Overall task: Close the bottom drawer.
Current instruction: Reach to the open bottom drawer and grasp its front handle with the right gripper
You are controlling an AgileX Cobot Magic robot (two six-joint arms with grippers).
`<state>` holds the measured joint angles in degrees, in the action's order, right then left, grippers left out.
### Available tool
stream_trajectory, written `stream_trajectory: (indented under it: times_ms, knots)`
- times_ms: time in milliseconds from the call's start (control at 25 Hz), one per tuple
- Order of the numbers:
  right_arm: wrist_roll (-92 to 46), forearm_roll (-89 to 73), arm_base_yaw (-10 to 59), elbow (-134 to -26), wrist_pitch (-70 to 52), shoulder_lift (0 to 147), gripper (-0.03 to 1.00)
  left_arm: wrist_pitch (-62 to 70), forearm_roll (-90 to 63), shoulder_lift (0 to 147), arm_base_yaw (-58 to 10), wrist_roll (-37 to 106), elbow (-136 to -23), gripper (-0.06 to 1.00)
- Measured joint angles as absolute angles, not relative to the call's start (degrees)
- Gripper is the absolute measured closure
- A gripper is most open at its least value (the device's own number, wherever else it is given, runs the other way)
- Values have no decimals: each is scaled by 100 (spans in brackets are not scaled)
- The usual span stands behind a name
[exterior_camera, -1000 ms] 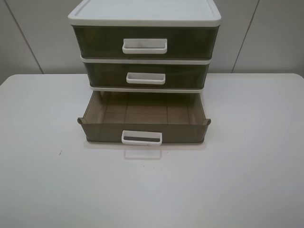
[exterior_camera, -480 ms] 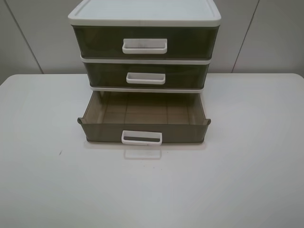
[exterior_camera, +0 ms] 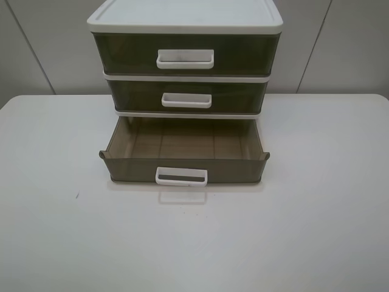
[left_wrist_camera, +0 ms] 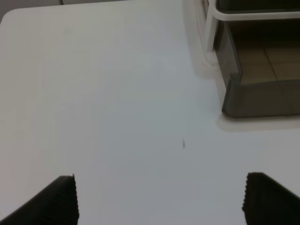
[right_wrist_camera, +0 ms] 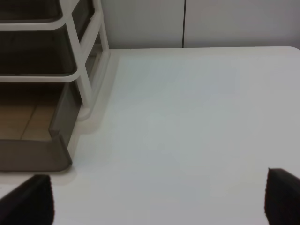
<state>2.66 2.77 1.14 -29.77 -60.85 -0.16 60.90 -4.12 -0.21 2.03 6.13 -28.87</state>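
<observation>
The bottom drawer (exterior_camera: 184, 169) of smoky brown-grey plastic stands pulled out from the white-framed three-drawer unit (exterior_camera: 185, 18), empty, with its white loop handle (exterior_camera: 181, 176) at the front. Its left front corner shows in the left wrist view (left_wrist_camera: 260, 101), its right front corner in the right wrist view (right_wrist_camera: 35, 157). Neither gripper shows in the exterior high view. My left gripper (left_wrist_camera: 161, 199) is open and empty above the table, short of the drawer's left corner. My right gripper (right_wrist_camera: 157, 201) is open and empty, off the drawer's right corner.
The middle drawer (exterior_camera: 186, 97) and top drawer (exterior_camera: 185, 56) are shut. The unit stands at the back middle of a white table (exterior_camera: 73, 243) before a grey wall. A small dark speck (exterior_camera: 76, 196) lies on the table at left.
</observation>
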Motion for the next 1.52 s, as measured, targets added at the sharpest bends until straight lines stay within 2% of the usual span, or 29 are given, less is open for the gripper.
stream_trajectory:
  times_ms: [600, 760, 1040, 1160, 1360, 1520]
  knots:
    - [262, 252, 114, -2977, -6077, 178, 19, 6090, -412, -21, 203, 613, -2887, 23]
    - [262, -142, 114, -3101, -5833, 1259, 19, 6090, -412, -21, 203, 613, -2887, 23]
    - [262, -692, 153, -3852, -4006, 3910, 19, 6090, -412, -21, 203, 613, -2887, 23]
    - [262, -736, 688, -3915, -3466, 4901, 19, 6090, -412, -21, 203, 613, -2887, 23]
    - [262, -1139, 2110, -3915, -2575, 6149, 19, 6090, -412, -21, 203, 613, -2887, 23]
    - [262, -1504, 2845, -3915, -2066, 6945, 19, 6090, -412, -21, 203, 613, -2887, 23]
